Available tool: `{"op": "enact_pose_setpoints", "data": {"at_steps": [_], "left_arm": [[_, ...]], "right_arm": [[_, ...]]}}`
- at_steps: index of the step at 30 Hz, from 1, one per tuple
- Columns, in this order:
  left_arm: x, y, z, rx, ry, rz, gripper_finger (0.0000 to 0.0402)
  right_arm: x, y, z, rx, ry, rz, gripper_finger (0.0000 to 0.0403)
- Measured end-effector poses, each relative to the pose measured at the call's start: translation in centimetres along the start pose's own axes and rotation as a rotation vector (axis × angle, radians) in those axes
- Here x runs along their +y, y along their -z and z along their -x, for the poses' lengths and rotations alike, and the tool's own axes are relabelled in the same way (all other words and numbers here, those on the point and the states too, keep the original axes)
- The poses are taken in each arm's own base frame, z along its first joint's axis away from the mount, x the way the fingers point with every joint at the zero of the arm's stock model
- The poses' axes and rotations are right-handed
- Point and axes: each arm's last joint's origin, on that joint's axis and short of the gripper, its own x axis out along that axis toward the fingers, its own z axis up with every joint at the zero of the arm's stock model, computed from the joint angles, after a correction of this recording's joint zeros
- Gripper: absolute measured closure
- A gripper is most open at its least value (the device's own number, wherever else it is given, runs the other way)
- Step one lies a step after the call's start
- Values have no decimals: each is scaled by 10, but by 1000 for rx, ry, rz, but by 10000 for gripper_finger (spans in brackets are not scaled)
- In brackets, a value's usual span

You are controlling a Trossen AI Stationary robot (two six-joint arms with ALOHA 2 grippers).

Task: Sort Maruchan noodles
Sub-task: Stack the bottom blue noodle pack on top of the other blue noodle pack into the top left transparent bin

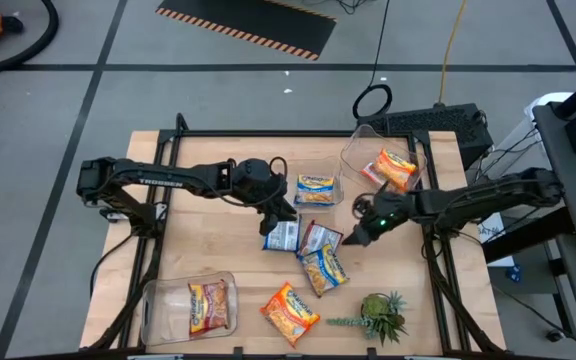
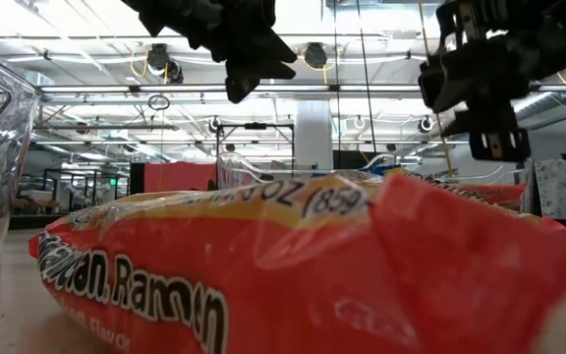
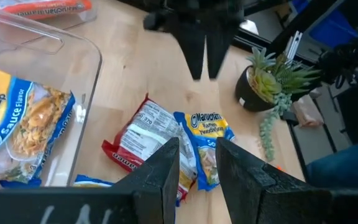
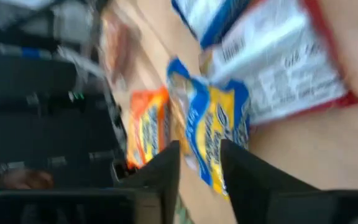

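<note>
Both arms hang over the middle of the desk (image 1: pixel 198 260). The left pincer (image 1: pixel 286 212) hovers high above the desk, its fingers (image 3: pixel 160 171) slightly apart and holding nothing. The right pincer (image 1: pixel 355 237) moves through the air near the red-edged packet (image 1: pixel 318 238) and the blue-and-yellow packet (image 1: pixel 324 269) — fingers a little apart, empty.

Other noodles lie sorted: a blue-and-yellow one in the small clear bin (image 1: pixel 340 190) at mid-desk, an orange one (image 1: pixel 396 167) in the tilted bin (image 1: pixel 353 150) near the far right corner, a dark red one (image 1: pixel 209 306) in the bin (image 1: pixel 152 310) at the near left corner. An orange packet (image 1: pixel 289 311) lies loose near the front edge — beside a small plant (image 1: pixel 383 314).
</note>
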Motion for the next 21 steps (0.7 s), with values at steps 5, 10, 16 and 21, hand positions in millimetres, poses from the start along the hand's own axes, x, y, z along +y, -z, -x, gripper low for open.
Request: {"op": "enact_pose_setpoints", "data": {"at_steps": [5,10,16,21], "left_arm": [[0,2,0,16,-5,42,293],[-2,6,-1,54,5,65,293],[-5,8,-2,78,17,45,293],[-6,10,-2,93,18,61,293]], "right_arm": [[-3,5,-23,80,2,22,223],[-11,10,-42,143,34,58,179],[-20,10,-62,202,22,46,159],[-30,11,-75,213,50,12,154]]}}
